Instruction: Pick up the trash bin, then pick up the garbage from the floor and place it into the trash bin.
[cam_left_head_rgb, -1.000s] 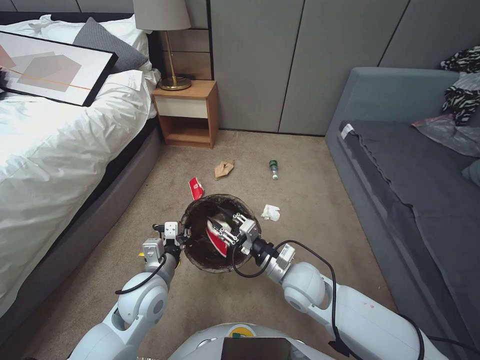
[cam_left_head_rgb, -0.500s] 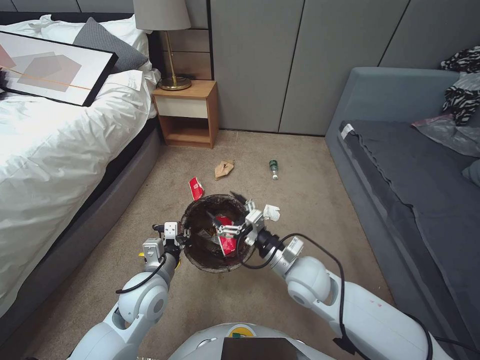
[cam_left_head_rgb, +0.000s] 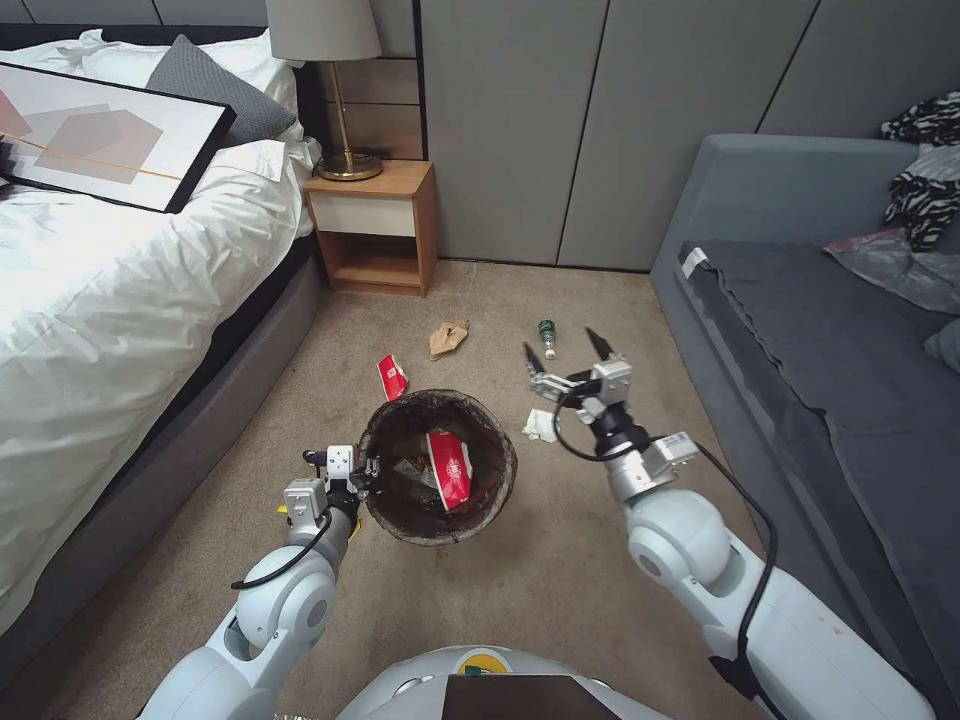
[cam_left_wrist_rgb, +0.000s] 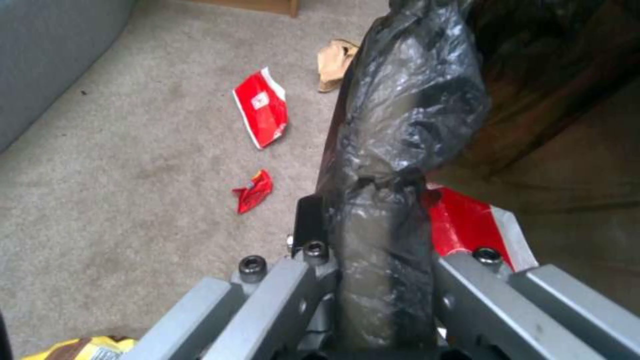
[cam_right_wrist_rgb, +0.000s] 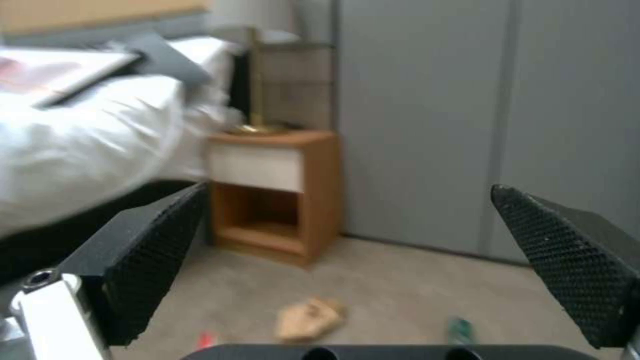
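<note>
Two hands at work over beige carpet (cam_left_head_rgb: 600, 560), between bed (cam_left_head_rgb: 110, 300) and grey sofa (cam_left_head_rgb: 830, 380). Trash bin (cam_left_head_rgb: 497, 485) held off the floor, left hand (cam_left_head_rgb: 362, 478) clamped on its bag-lined rim; red-and-white wrapper (cam_left_head_rgb: 450, 468) lies inside. Right hand (cam_left_head_rgb: 566, 350) raised right of the bin, fingers (cam_right_wrist_rgb: 143, 260) wide apart, empty. On the floor: brown paper bag (cam_left_head_rgb: 447, 338), red wrapper (cam_left_head_rgb: 392, 377), crumpled white paper (cam_left_head_rgb: 540, 426) just below right hand, green bottle (cam_left_head_rgb: 547, 337).

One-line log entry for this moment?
left gripper: shut on bin rim | right gripper: open, above paper | wrapper: in bin
</note>
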